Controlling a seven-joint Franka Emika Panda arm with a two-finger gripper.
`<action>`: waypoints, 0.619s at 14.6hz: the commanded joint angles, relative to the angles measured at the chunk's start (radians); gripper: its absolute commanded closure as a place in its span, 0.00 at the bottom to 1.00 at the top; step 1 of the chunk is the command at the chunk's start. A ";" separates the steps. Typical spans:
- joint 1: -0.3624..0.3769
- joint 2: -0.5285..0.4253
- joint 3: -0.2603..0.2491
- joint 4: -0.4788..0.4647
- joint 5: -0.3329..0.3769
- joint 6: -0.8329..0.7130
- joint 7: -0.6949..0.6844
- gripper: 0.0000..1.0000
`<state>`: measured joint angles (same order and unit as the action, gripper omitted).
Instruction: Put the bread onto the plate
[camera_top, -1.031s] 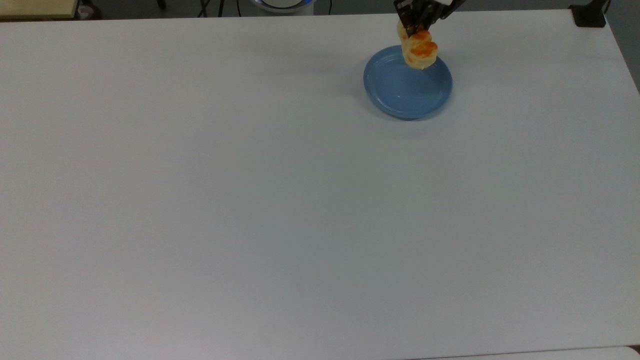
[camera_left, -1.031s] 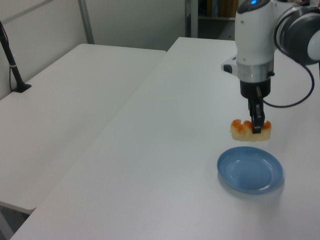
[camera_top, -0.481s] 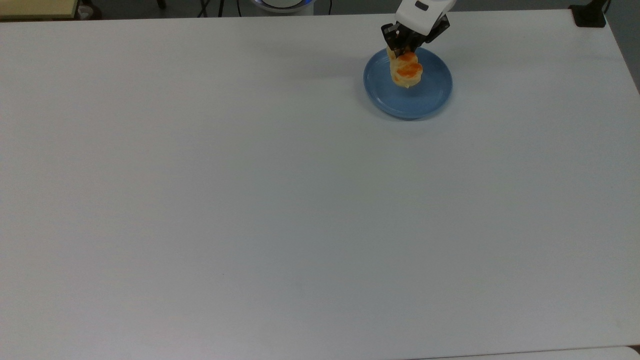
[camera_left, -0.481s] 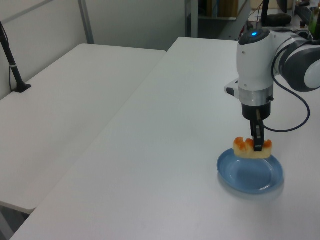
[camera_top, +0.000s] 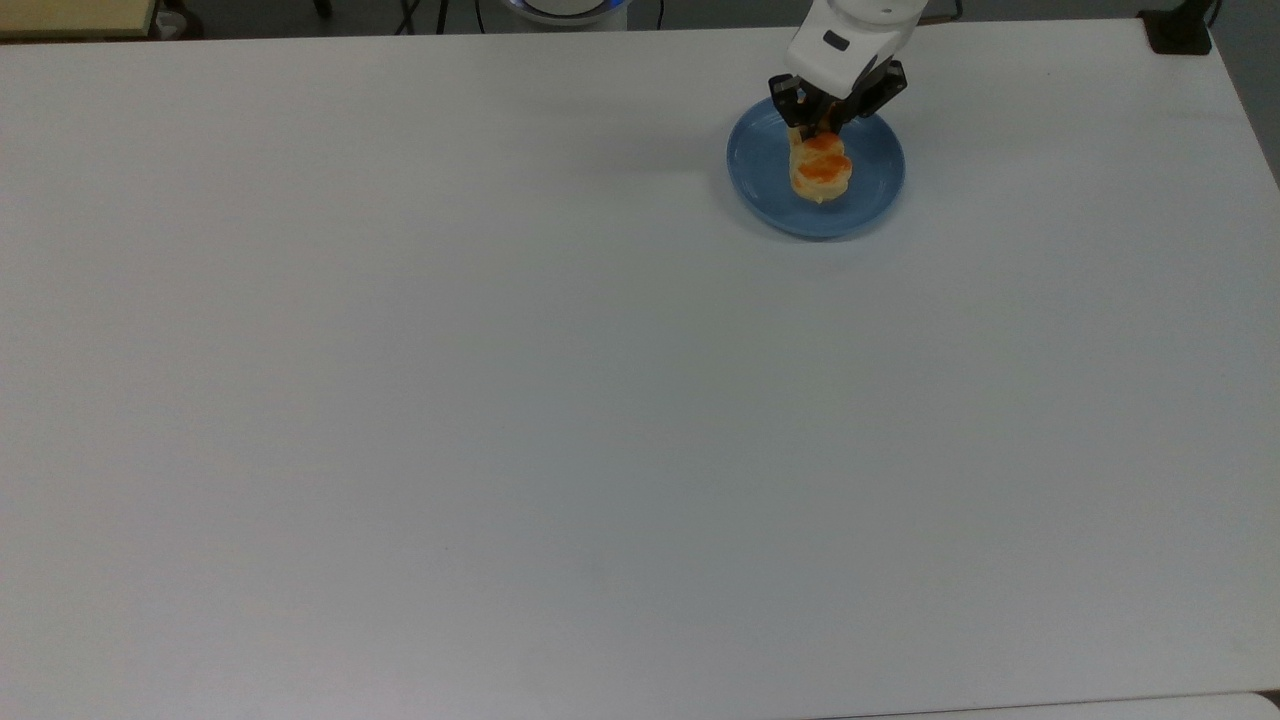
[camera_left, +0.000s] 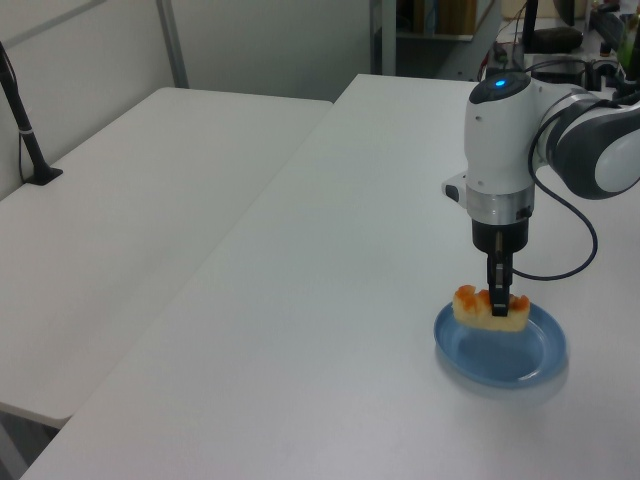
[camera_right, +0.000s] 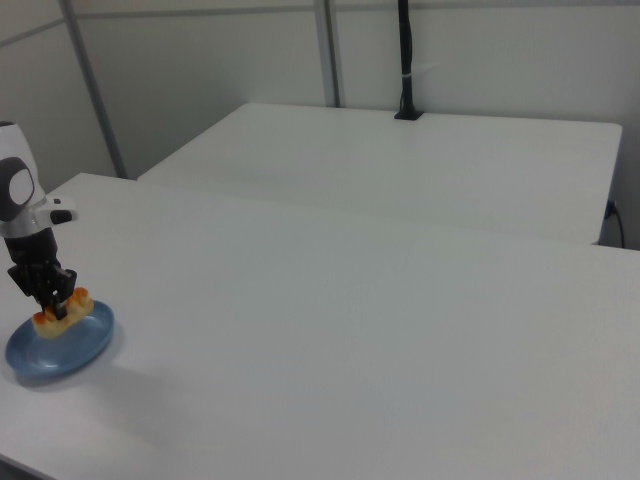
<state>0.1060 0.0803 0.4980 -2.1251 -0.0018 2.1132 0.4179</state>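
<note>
At the upper right of the top view, the gripper (camera_top: 820, 128) clamps the bread (camera_top: 821, 171) around its middle, holding it low over the plate (camera_top: 880, 190), inside the rim; the bun does not touch the plate yet. The placing step looks nearly done. Next move, by this reading: a short descent, then releasing and lifting straight up.

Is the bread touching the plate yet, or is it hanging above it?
Hanging above it. In the left view the bread, held by the gripper, overlaps the plate's far rim, but is still clear of the plate; the top view hides any height.
</note>
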 joint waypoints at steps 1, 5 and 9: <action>0.012 0.030 -0.001 -0.010 -0.007 0.037 0.033 0.75; 0.018 0.048 -0.001 -0.009 -0.026 0.036 0.047 0.27; 0.023 0.049 -0.001 -0.009 -0.081 0.021 0.110 0.00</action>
<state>0.1139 0.1360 0.4992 -2.1254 -0.0407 2.1261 0.4636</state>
